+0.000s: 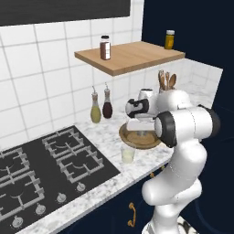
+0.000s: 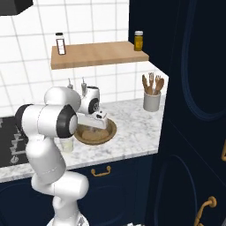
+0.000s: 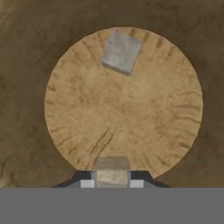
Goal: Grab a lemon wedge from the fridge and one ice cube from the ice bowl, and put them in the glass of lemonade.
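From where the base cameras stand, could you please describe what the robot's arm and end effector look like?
The arm is glossy white, built of rounded, bulbous segments with dark grey to black discs at the joints. Its end effector is a white block ending in two small dark finger tips. No cables or markings show.

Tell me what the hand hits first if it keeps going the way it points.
Probably the floor of the round brown wooden ice bowl: the hand, shut on a pale grey ice cube, points straight down into it. Depth is unclear.

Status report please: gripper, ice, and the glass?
Gripper shut on an ice cube, low inside the ice bowl. Second cube on the bowl floor. Glass of lemonade beside the bowl; path looks free.
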